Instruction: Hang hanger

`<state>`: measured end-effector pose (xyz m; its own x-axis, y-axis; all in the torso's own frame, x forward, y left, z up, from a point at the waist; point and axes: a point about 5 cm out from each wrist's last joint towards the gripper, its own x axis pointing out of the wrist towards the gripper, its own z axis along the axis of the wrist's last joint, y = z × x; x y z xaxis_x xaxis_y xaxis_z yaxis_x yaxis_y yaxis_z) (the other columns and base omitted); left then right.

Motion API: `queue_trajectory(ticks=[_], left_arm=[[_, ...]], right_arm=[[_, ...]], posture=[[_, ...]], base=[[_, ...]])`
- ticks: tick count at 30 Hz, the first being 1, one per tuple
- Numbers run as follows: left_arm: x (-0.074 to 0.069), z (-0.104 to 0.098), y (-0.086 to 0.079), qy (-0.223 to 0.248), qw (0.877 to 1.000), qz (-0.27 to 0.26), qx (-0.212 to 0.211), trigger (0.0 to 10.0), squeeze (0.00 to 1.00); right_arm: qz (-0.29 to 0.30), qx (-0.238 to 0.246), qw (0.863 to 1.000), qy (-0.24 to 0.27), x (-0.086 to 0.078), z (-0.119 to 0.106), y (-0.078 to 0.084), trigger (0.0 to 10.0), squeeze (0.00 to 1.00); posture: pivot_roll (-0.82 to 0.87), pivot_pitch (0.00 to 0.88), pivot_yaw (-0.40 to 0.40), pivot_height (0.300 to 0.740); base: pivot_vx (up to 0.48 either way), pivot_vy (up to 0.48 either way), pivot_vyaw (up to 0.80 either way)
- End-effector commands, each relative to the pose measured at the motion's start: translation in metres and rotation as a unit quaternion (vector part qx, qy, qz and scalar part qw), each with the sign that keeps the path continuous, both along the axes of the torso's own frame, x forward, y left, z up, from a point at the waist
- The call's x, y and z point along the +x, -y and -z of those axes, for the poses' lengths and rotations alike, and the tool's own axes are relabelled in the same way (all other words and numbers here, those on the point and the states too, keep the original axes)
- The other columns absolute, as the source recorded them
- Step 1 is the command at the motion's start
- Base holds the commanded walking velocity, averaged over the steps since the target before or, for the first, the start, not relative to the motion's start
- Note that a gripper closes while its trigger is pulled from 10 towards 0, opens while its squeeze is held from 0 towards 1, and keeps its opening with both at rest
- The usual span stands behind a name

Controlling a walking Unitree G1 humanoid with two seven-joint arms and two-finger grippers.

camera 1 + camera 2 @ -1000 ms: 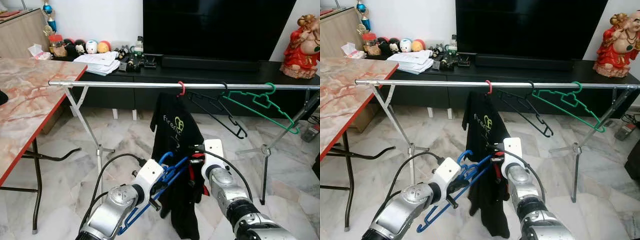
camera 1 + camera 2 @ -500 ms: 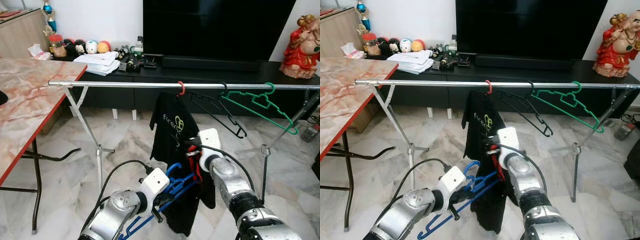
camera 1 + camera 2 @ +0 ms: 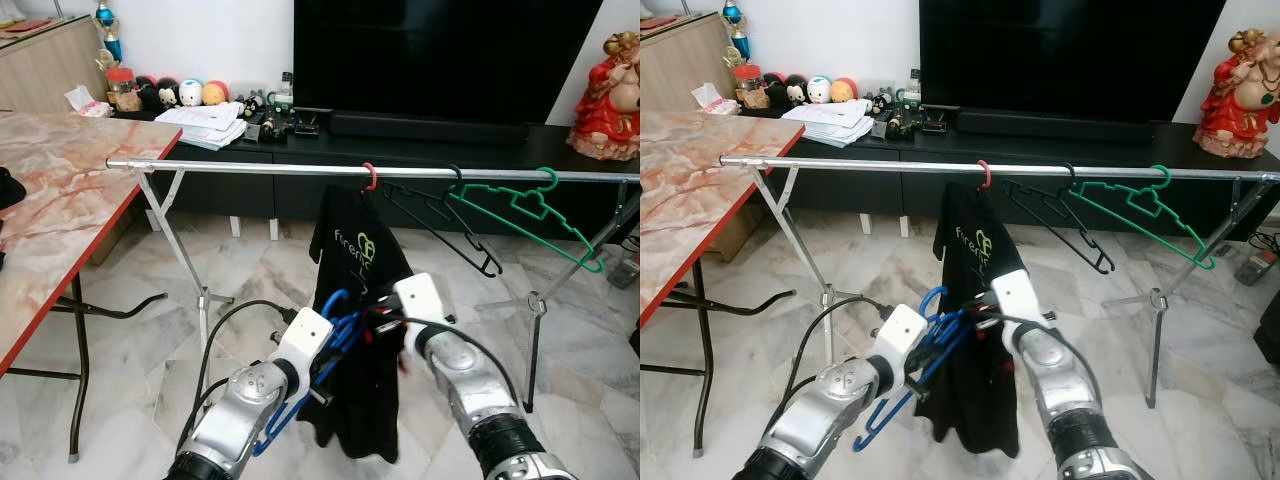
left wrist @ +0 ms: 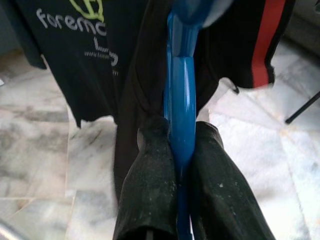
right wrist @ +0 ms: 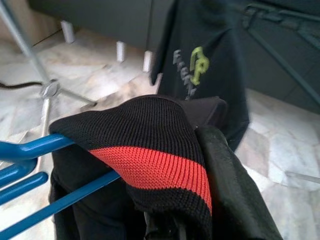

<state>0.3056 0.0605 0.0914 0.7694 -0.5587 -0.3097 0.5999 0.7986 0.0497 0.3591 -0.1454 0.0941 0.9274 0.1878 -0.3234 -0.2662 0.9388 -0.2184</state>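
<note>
Below the long silver metal clothes rail (image 3: pixel 300 168), the left gripper (image 4: pixel 181 165) clenches the stiff, light blue plastic hanger (image 3: pixel 335 325); the right gripper (image 5: pixel 200 150) pinches the limp black garment with a red stripe (image 5: pixel 150 165).

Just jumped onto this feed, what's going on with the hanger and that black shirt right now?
The left claw is shut on the blue hanger, held low in front of the clothes rail. The right claw grips the black garment with a red stripe, draped over the blue hanger's bars. Another black shirt hangs from the rail on a red hook, beside an empty black hanger and a green hanger. The blue hanger isn't on the rail yet.
</note>
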Motion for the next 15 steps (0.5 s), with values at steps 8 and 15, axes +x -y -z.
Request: queue_trajectory(ticks=[8,15], left_arm=[[-0.005,0.004,0.007,-0.020,0.999,0.038,-0.018,10.0,0.00],[-0.008,0.005,0.011,-0.023,0.998,0.053,-0.023,10.0,0.00]], right_arm=[[-0.160,0.050,0.983,0.072,-0.008,-0.042,-0.032,10.0,0.00],[-0.271,-0.001,0.960,0.069,-0.023,-0.047,-0.050,10.0,0.00]], posture=[[0.06,0.000,-0.020,0.740],[0.06,0.000,-0.022,0.740]], base=[[0.000,0.000,0.00],[0.000,0.000,0.00]])
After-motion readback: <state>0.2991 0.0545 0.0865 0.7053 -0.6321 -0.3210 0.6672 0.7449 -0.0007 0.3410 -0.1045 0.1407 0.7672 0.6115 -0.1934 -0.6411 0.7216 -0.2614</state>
